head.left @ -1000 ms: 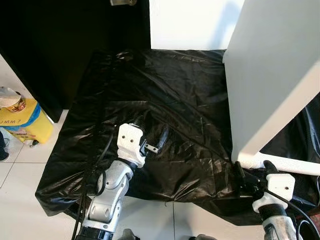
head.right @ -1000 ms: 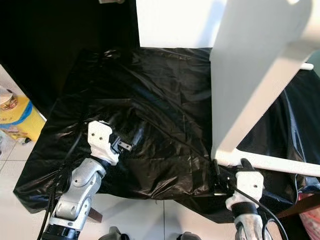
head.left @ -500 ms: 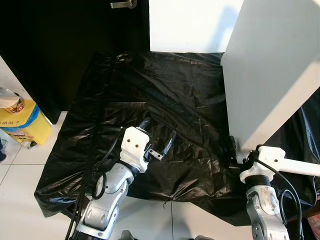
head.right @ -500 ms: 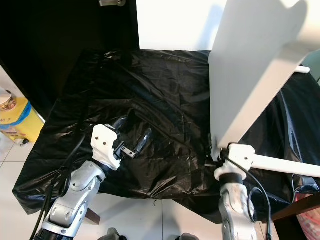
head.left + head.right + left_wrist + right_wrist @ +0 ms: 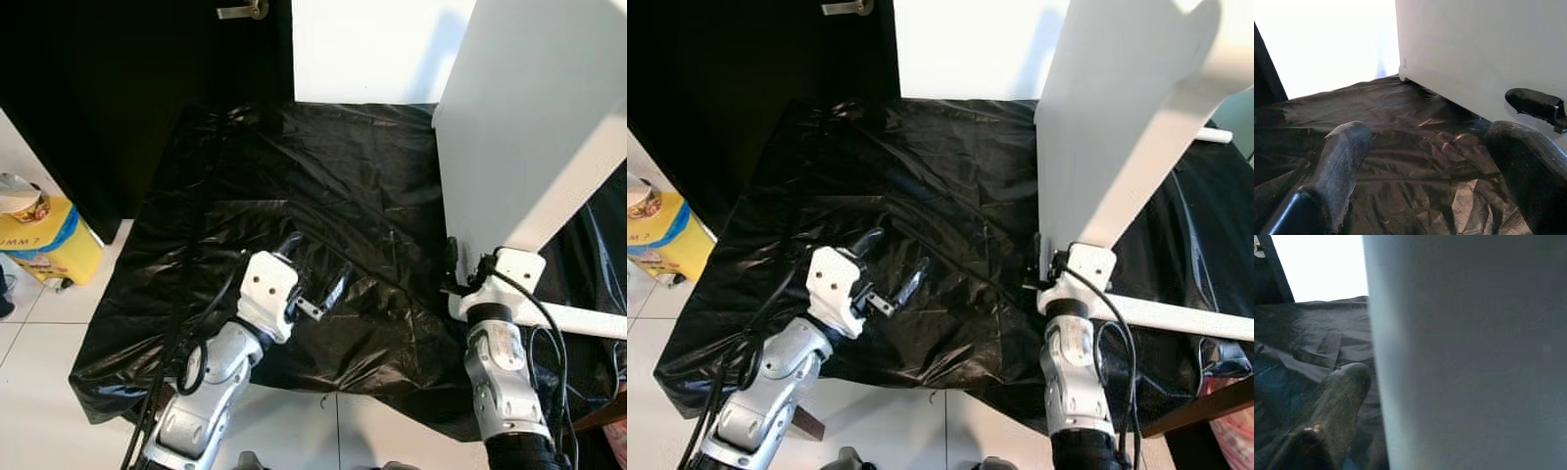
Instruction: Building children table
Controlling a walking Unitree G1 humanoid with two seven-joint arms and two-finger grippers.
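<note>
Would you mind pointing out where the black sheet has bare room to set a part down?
The widest free patch of the black sheet lies between the dark door, the white wall and the white panel. It is crowded near the front edge, where the left gripper hovers and the right gripper meets the panel's corner.

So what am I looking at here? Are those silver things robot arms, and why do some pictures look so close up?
Yes, those are a robot's two arms. Two pictures come from cameras in its head, looking down. Two come from little cameras on its wrists, so they sit very close to its black fingers.

A crinkly black plastic sheet covers the floor. On it stands a big white table board, tipped up on its edge.

The left claw is open above the sheet, holding nothing. The right claw is at the board's bottom corner, with one finger beside the board's edge. I can't tell whether it grips it.

At the side there's a yellow bag.
</note>
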